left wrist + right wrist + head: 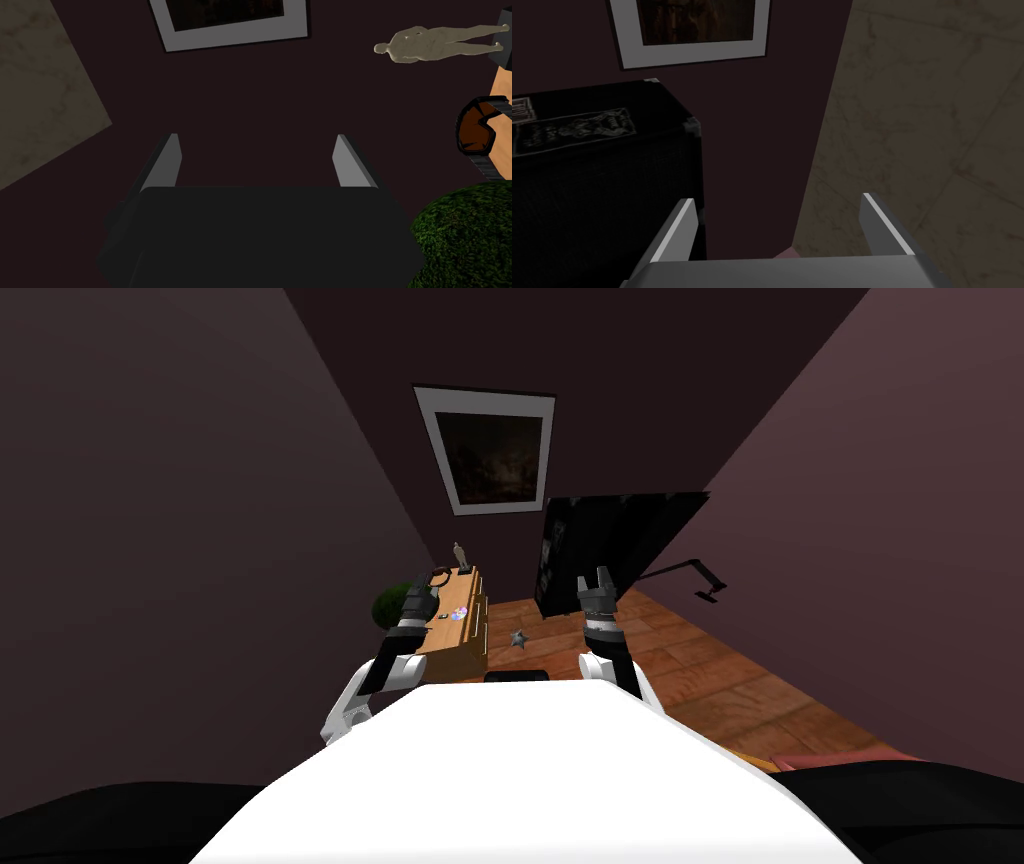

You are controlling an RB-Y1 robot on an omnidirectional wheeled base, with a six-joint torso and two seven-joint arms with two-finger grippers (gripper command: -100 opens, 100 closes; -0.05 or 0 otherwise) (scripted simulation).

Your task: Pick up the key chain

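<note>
Key chain (518, 638): taken to be the small dark item on the dresser top, beside the multicoloured one, in the head view; it is too small to confirm in detail. At left of centre in that view, a round green plant (390, 606) stands beside a wooden dresser (452, 640). The left gripper (425, 596) is raised over the dresser's left edge. In the left wrist view the left gripper (255, 137) has its fingers (169, 160) spread wide with nothing between them and touching nothing. At the right of that frame are the plant (465, 235), dark goggles with brown lenses (475, 132) and a pale human figurine (430, 45) on the dresser top (500, 85). In the head view the figurine (460, 555) stands at the dresser's far end, and a small pale, multicoloured item (458, 613) lies on the top nearer the camera. The key chain lies on the dresser top, between the two grippers in the frame and lower than both; neither touches it. A framed picture (485, 448) hangs on the far wall above. Right of centre, the right gripper (598, 578) is raised in front of a black cabinet (610, 543). In the right wrist view the right gripper (777, 197) is likewise fully parted and empty, with the cabinet (602, 165) at the left of the frame.
</note>
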